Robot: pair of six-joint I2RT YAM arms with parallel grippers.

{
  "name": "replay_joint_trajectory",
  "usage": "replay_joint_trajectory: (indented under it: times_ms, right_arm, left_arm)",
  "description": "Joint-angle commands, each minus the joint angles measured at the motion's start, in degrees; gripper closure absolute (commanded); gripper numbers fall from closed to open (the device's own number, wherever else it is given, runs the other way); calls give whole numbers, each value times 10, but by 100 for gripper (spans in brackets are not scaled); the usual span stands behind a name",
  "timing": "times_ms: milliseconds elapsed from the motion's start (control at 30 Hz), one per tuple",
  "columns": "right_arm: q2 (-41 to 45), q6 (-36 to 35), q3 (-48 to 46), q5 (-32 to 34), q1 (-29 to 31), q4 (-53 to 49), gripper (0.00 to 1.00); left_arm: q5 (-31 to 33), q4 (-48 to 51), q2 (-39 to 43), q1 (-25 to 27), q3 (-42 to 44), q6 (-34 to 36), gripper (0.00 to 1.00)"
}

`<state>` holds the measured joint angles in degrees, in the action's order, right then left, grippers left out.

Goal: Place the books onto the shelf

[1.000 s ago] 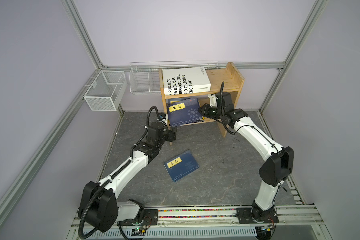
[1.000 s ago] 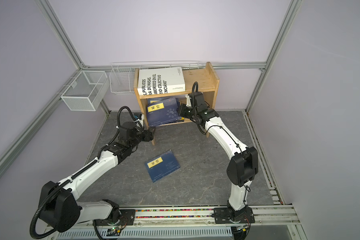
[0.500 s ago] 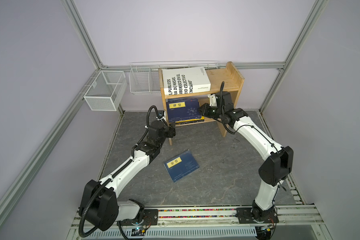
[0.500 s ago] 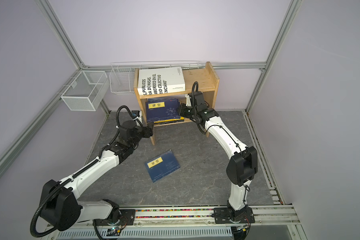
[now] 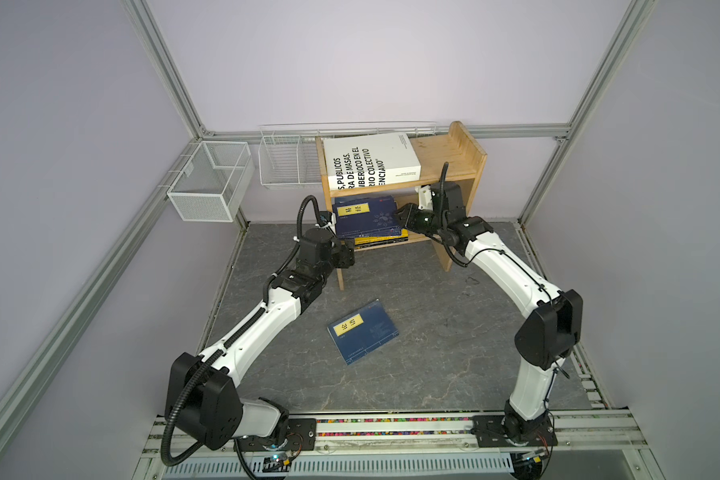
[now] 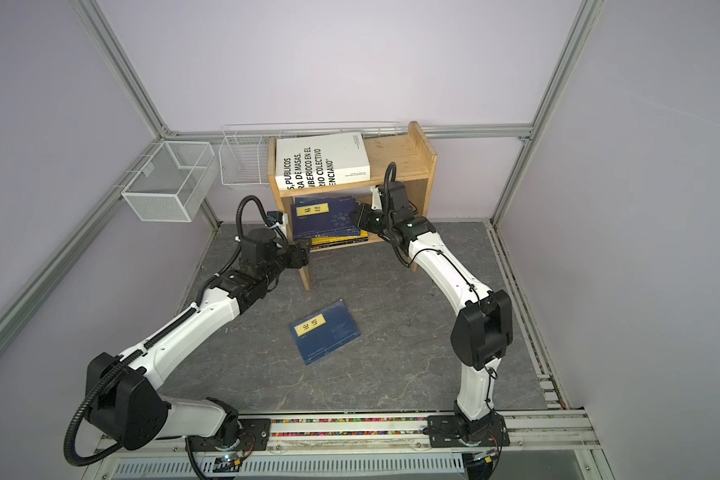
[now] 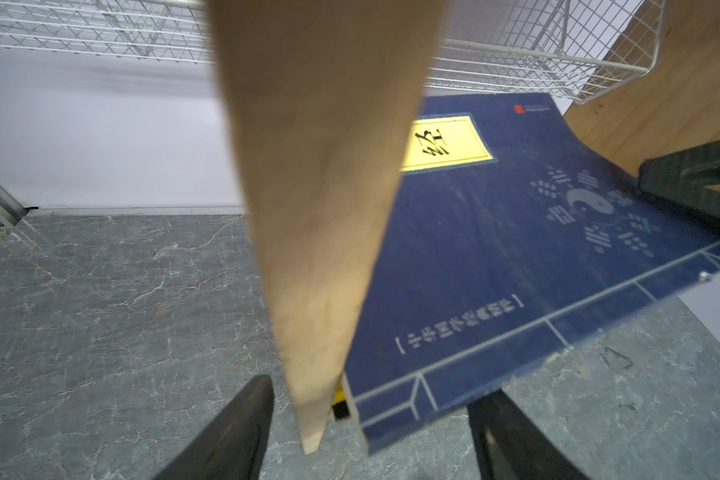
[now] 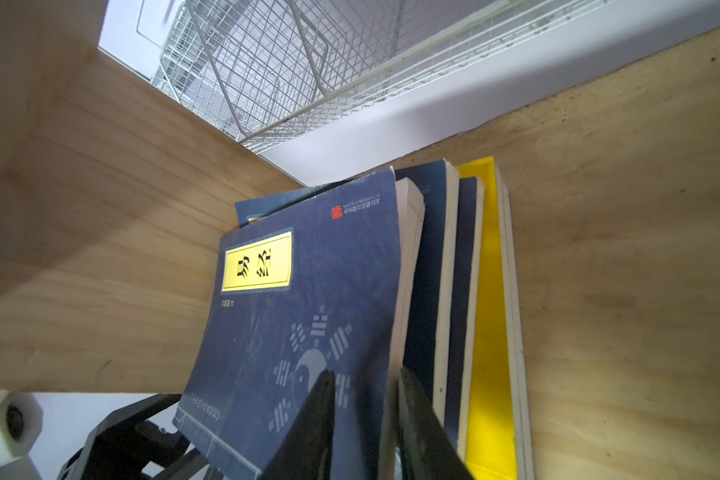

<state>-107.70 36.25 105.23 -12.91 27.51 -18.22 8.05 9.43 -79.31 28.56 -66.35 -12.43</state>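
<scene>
One thin navy book (image 5: pixel 362 331) is lying flat on the grey worktop (image 5: pixel 441 345), well apart from both arms. Beyond it, the left claw (image 7: pixel 373 392) is hanging wide and empty, its fingers straddling the front edge of the shelf (image 5: pixel 449 158) side panel. The right claw (image 8: pixel 366 376) is reaching into the lower tier, narrow, a finger on either face of the top navy book (image 5: pixel 366 218) of a flat stack; whether it is pinching, I cannot tell. A yellow book (image 8: pixel 489 332) is sitting lower in that stack. The thick white book (image 5: pixel 371 164) is lying on the upper tier.

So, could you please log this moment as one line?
left gripper: open, at shelf side panel | right gripper: jaws astride top navy book, lower tier, grip unclear | pending: floor navy book
</scene>
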Motion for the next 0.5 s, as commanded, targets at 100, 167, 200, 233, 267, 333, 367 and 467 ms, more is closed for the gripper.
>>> replay_joint_trajectory:
  times_ms: [100,167,200,233,267,333,367,467]
  right_arm:
    - [-3,10,-1,-39,3,73,73]
    - [-5,13,-2,-42,3,78,73]
    - [-6,13,-3,-44,2,79,73]
    - [-6,15,-4,-45,3,82,73]
    - [-5,16,-5,-46,2,84,73]
    - [-5,18,-7,-49,3,89,73]
    - [-4,19,-7,-50,2,90,73]
    - [-5,21,-6,-50,1,91,73]
  left_arm:
    - [-28,44,-1,-6,-50,9,29]
    - [-29,53,-13,-9,-62,12,33]
    - [-30,54,-20,-11,-66,12,35]
    - [-32,55,-27,-13,-70,14,36]
    - [-31,57,-32,-14,-74,13,36]
    - [-31,59,-42,-16,-81,11,36]
    - [-34,59,-44,-16,-83,11,37]
    - [-63,46,-36,-16,-71,13,37]
